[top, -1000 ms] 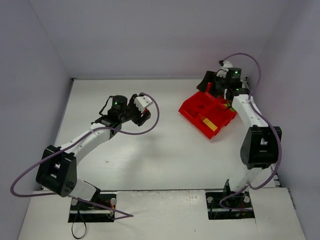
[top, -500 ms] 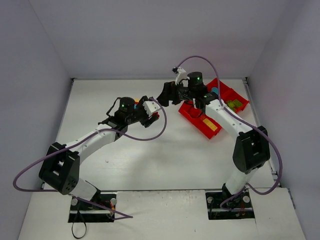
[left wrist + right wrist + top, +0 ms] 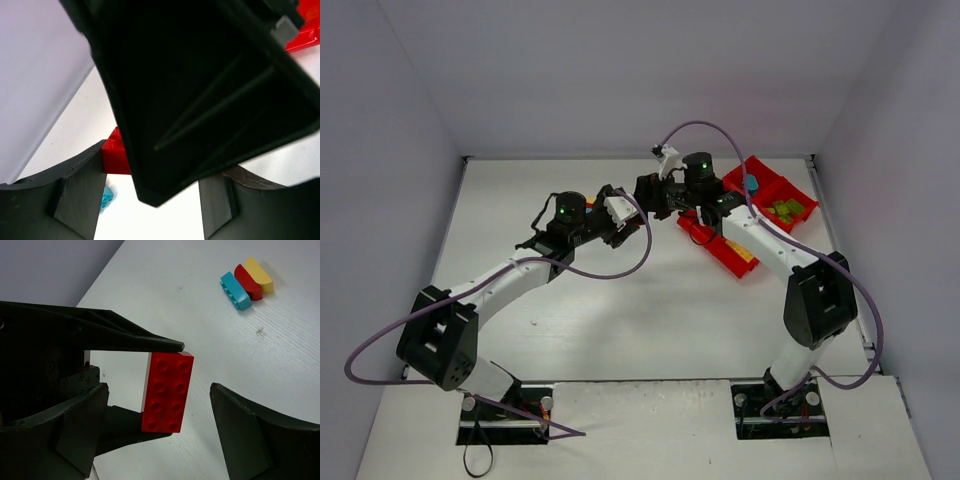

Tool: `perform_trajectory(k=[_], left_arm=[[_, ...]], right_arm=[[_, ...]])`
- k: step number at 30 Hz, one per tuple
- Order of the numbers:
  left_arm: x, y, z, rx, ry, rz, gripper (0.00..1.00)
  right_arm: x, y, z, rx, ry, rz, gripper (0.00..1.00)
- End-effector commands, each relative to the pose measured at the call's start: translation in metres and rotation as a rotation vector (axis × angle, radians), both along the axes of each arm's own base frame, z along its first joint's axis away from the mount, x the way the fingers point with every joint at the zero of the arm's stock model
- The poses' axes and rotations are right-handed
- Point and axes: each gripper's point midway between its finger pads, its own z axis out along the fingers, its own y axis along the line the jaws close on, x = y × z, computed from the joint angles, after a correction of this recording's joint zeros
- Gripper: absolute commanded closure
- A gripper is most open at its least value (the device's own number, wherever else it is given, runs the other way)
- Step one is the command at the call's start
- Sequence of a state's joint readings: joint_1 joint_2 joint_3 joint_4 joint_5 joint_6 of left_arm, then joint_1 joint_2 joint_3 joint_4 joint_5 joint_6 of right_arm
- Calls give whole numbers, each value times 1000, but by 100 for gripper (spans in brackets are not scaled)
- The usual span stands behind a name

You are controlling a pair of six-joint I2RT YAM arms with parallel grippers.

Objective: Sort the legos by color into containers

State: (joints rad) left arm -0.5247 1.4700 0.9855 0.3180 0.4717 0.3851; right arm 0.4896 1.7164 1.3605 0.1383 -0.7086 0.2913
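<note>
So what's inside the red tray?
The tray holds a blue brick in its far compartment, green bricks in the right one, a yellow brick in the near one. The right arm hides most of the fourth.

White table (image 3: 620, 320) with a small dark speck (image 3: 533, 322), enclosed by pale lavender walls (image 3: 620, 70)

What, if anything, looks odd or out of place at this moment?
The red brick sits neither on the table nor in the tray: the left gripper pinches it in the air, and the right gripper, open, straddles it without touching. It looks like a handover. Nothing seems spilled or damaged.
</note>
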Motion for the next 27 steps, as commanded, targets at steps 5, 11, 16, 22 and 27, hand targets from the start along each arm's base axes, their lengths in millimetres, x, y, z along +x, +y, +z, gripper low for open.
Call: perform_trajectory(k=[5, 11, 16, 22, 27], left_arm=[[-5, -6, 54, -98, -129, -36, 94], [-7, -5, 51, -98, -124, -34, 94], [-6, -1, 46, -90, -111, -12, 65], [12, 16, 33, -135, -35, 166, 29], [31, 35, 21, -193, 50, 344, 23]], right_arm=[[-6, 15, 17, 47, -68, 47, 35], [-5, 17, 15, 47, -63, 55, 76], [2, 10, 16, 28, -84, 12, 100], [39, -36, 14, -48, -108, -184, 100], [81, -115, 1, -162, -87, -486, 100]])
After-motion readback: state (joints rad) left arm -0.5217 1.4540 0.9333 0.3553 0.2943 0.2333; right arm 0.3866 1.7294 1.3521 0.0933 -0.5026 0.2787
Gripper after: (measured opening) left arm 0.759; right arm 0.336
